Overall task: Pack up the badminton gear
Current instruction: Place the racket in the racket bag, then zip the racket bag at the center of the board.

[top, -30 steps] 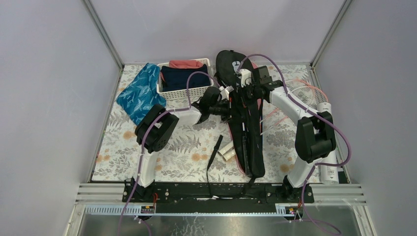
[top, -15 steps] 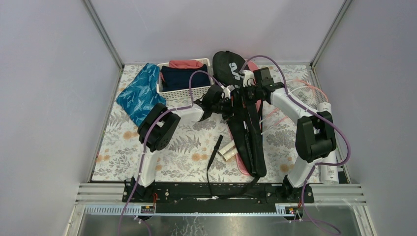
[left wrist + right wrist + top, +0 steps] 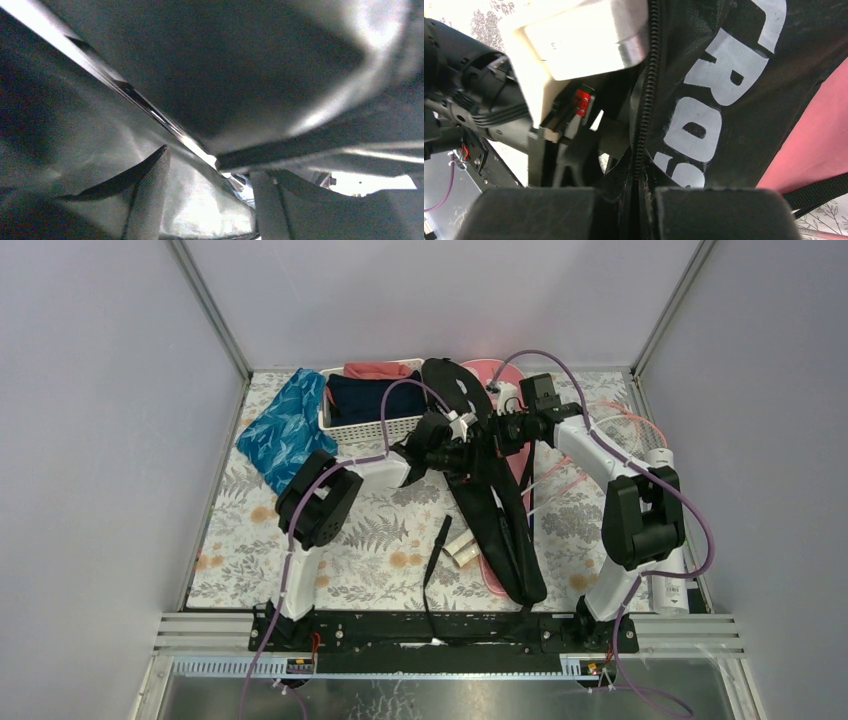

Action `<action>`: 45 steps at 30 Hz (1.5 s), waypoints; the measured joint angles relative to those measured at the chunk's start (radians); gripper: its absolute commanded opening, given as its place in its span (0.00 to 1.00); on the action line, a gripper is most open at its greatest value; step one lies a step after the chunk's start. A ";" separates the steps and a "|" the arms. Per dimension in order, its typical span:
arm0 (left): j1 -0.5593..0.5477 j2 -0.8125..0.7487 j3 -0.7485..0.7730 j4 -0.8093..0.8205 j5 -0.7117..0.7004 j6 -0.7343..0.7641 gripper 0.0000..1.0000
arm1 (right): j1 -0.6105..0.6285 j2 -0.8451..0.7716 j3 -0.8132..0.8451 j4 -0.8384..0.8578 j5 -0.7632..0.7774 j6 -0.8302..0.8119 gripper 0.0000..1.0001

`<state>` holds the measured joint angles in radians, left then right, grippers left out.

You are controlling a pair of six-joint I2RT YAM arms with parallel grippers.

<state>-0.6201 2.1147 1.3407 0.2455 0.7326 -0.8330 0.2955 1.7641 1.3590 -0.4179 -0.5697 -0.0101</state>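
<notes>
The black "CROSSWAY" bag (image 3: 500, 510) lies lengthwise down the table's middle, on the pink bag (image 3: 492, 370). My right gripper (image 3: 641, 192) is shut on the black bag (image 3: 724, 75) along its zipper edge, with the pink bag (image 3: 824, 135) behind it. My left gripper (image 3: 462, 453) is pushed against the bag's left side. Dark bag fabric (image 3: 225, 65) fills the left wrist view behind its open fingers. A black strap (image 3: 440, 540) and two white handles (image 3: 462, 550) lie left of the bag. Thin rackets (image 3: 610, 435) and the white shuttlecock tube (image 3: 668, 540) are at the right.
A white slatted basket (image 3: 370, 426) with navy and red clothes stands at the back left, and a blue patterned cloth (image 3: 285, 430) lies beside it. Grey walls close in the floral table mat on three sides.
The black bag's far end has swung left, uncovering more of the pink bag at the back. Both grippers have shifted a little with it.
</notes>
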 measured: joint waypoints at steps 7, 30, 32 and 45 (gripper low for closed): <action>0.044 -0.192 -0.060 -0.056 0.079 0.249 0.92 | -0.006 0.000 0.050 -0.083 -0.026 -0.085 0.00; 0.229 -0.661 -0.005 -0.745 -0.140 1.825 0.99 | -0.033 -0.203 0.030 -0.253 -0.219 -0.257 0.00; 0.229 -0.650 0.031 -0.779 -0.172 1.921 0.99 | -0.033 -0.238 0.020 -0.260 -0.245 -0.265 0.00; 0.235 -0.607 0.169 -0.906 -0.289 2.254 0.98 | -0.033 -0.303 -0.027 -0.383 -0.398 -0.398 0.00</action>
<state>-0.3851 1.5082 1.5101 -0.6601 0.4435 1.4212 0.2626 1.4616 1.3319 -0.8009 -0.9676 -0.4080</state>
